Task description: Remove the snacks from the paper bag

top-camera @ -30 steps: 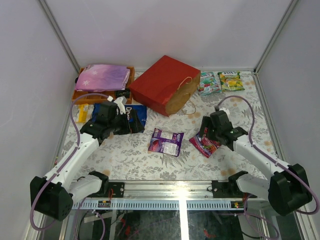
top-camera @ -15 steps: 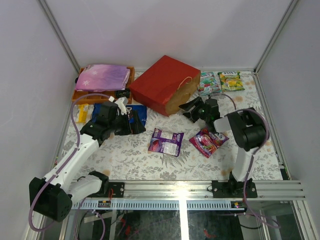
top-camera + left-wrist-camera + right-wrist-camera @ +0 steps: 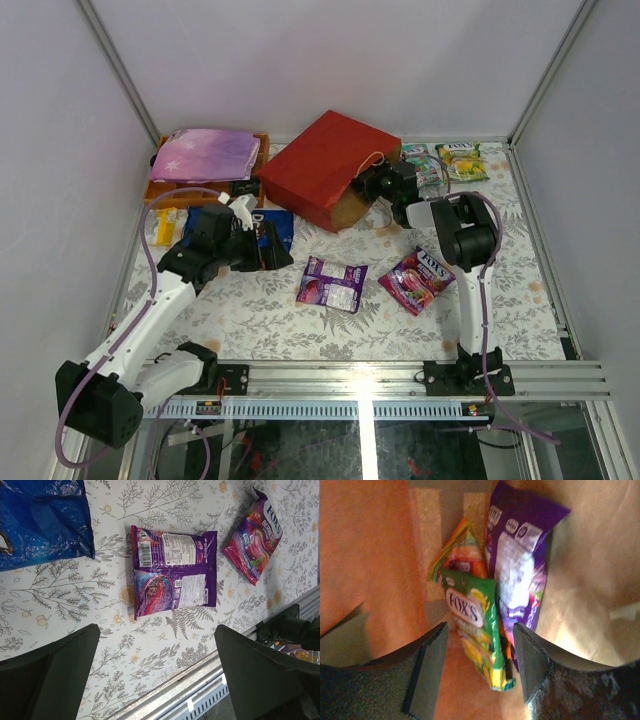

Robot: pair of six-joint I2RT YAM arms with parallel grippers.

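Observation:
The red paper bag (image 3: 325, 165) lies on its side, mouth toward the right. My right gripper (image 3: 375, 186) is open and reaches into the mouth. In the right wrist view the open gripper (image 3: 480, 675) faces a green packet (image 3: 475, 625), a purple packet (image 3: 520, 565) and an orange packet (image 3: 462, 555) lying inside on the brown paper (image 3: 375, 545). My left gripper (image 3: 262, 243) is open and empty above the blue Doritos bag (image 3: 275, 235). A purple packet (image 3: 332, 283) and a pink-red packet (image 3: 418, 278) lie on the table. The left wrist view shows the open gripper (image 3: 157, 675), the Doritos bag (image 3: 42, 522), the purple packet (image 3: 172, 575) and the pink-red packet (image 3: 254, 540).
Two green packets (image 3: 425, 167) (image 3: 462, 160) lie at the back right. An orange tray (image 3: 160, 188) at the back left carries a pink-purple starry pouch (image 3: 205, 153). The table's front rail (image 3: 210, 685) runs well in front of the left gripper. Grey walls close in three sides.
My right gripper has left the pink-red packet on the table and swung back to the bag's mouth, reaching inside. The left arm has barely moved.

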